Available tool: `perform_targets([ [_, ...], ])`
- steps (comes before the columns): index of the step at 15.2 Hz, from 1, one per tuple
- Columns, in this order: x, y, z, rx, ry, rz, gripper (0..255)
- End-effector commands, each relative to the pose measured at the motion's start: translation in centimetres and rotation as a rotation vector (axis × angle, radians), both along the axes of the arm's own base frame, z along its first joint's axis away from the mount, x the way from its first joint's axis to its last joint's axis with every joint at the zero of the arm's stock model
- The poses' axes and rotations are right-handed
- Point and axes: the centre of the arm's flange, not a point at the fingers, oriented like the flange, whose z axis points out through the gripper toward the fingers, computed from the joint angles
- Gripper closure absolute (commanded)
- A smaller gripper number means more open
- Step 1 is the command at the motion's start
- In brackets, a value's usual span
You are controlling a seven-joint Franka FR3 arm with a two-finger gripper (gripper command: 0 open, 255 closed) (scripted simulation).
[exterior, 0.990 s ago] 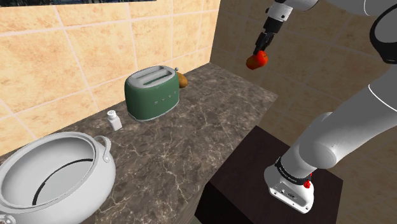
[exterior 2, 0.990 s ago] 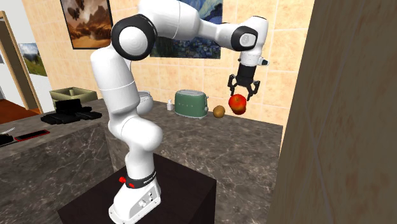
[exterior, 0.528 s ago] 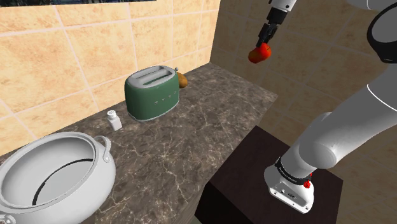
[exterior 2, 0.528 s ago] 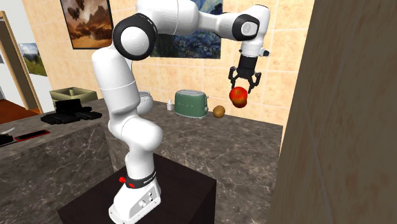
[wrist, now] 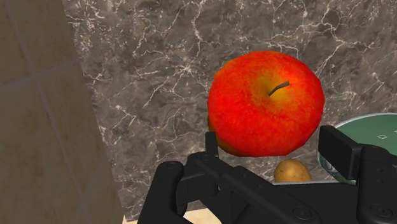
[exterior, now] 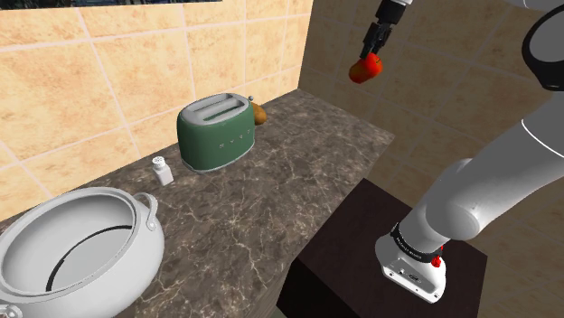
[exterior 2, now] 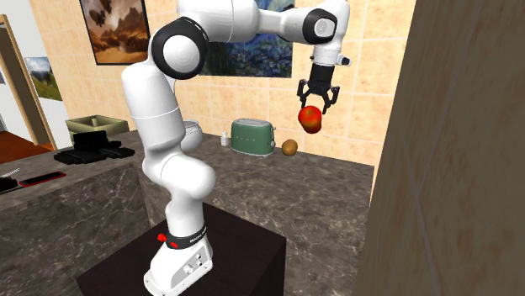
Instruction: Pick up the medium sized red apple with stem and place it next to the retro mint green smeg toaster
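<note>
A red apple (exterior: 365, 68) with a brown stem hangs high above the dark marble counter (exterior: 298, 172), and my black gripper (exterior: 368, 63) is shut on it. In the second exterior view the apple (exterior 2: 310, 118) sits under the gripper (exterior 2: 312, 109), up and to the right of the mint green toaster (exterior 2: 253, 137). The wrist view has the apple (wrist: 265, 104) clasped between the fingers (wrist: 340, 151), with a corner of the toaster (wrist: 372, 132) below. The toaster (exterior: 215, 132) stands against the tiled wall.
A brown potato (exterior 2: 289, 148) lies right beside the toaster, on the side nearer the apple. A small white shaker (exterior: 162, 170) and a big white pot (exterior: 77, 251) stand further along the counter. A tan wall (exterior: 425, 81) rises close behind the gripper.
The gripper has lifted the apple higher and carried it a little toward the toaster side. It stays shut on the apple throughout.
</note>
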Motion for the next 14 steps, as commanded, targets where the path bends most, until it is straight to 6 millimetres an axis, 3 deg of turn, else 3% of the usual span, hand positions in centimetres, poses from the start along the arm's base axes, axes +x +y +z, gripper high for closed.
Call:
perform_targets([
  [1,0.9,2.2,0.0,0.0,0.0,-0.001,255],
  [14,8.0,17.8,0.0,0.0,0.0,-0.001,255],
])
